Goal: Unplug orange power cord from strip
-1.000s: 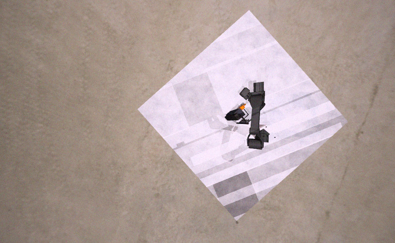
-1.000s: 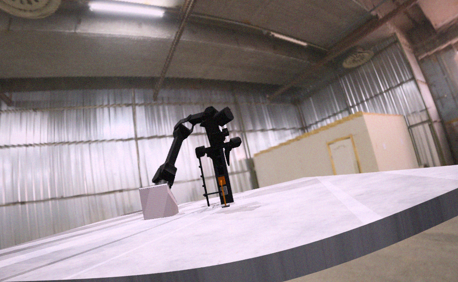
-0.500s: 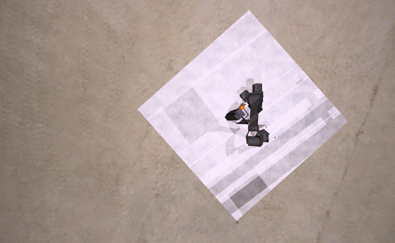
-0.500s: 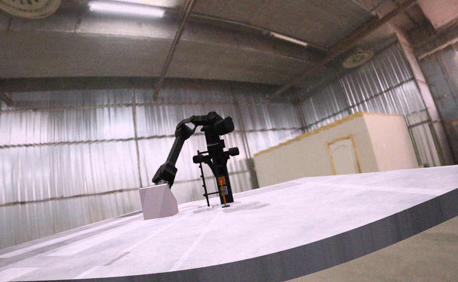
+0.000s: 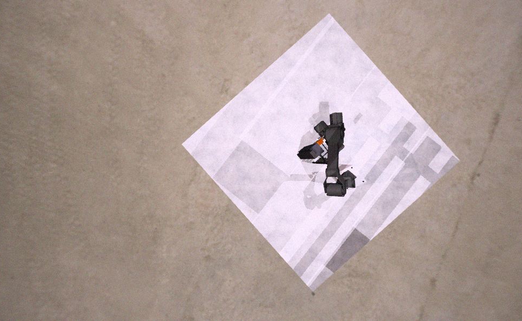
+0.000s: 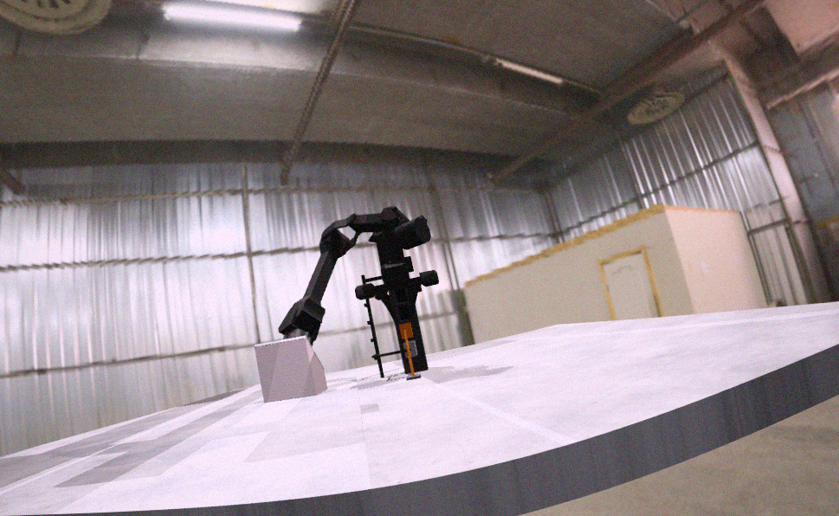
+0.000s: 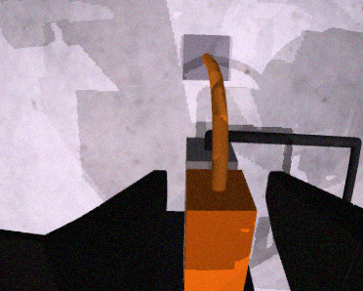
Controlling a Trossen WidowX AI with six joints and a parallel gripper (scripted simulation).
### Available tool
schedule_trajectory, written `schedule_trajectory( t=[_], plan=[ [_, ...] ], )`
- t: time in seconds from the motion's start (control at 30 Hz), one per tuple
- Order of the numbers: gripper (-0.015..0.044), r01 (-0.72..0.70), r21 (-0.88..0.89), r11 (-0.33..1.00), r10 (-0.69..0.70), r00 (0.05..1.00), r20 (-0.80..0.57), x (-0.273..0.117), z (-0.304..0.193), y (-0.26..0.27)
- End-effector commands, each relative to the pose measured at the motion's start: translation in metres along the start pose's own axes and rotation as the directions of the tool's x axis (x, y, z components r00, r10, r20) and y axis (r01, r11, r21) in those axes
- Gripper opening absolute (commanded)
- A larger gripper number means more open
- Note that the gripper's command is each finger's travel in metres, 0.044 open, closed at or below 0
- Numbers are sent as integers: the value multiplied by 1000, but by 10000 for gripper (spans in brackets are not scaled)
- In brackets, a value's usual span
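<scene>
Gripper (image 5: 321, 140) (image 6: 404, 323) (image 7: 218, 185) is pointed down, fingers apart, nothing clamped. Orange plug (image 5: 320, 141) (image 6: 406, 328) (image 7: 220, 244) is seen between the two fingers in the wrist view, with a gap showing on each side. The plug is located at the lower part of the upright, slightly tilted black power strip (image 5: 306, 152) (image 6: 417, 358); prongs are hidden, so exact seating cannot be told. Orange cord (image 6: 410, 358) (image 7: 220, 112) is run from the plug's end down toward a small dark square plate (image 6: 414, 377) (image 7: 208, 44) on the pale table (image 5: 275, 99) (image 6: 506, 397) (image 7: 37, 122). Thin black rod frame (image 6: 373, 326) (image 7: 291, 138) is set alongside the strip, partly crossed by the cord in the wrist view. Black arm (image 5: 333, 153) (image 6: 323, 272) is bent over from the pale block (image 6: 287, 368), its upper links arched above. Plug and strip are partly covered by the arm from above.
</scene>
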State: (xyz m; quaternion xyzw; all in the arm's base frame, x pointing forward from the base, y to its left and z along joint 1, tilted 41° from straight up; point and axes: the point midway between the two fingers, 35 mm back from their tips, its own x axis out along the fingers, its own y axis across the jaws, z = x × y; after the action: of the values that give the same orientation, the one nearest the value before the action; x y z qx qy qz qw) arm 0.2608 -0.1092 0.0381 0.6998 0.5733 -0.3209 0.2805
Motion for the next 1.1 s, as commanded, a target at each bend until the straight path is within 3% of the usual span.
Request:
schedule_trajectory(
  t=[0.0, 0.87, 1.0, 1.07],
  plan=[
    [160, 2, 5, 1000, -2, 1000, -6, 1, -9, -1],
    [160, 2, 5, 1000, -2, 1000, -8, 13, -23, -2],
    [55, 3, 1, 1000, -3, 1000, -5, 10, -23, -2],
    [42, 3, 1, 1000, -3, 1000, -5, 10, -23, -2]
  ],
)
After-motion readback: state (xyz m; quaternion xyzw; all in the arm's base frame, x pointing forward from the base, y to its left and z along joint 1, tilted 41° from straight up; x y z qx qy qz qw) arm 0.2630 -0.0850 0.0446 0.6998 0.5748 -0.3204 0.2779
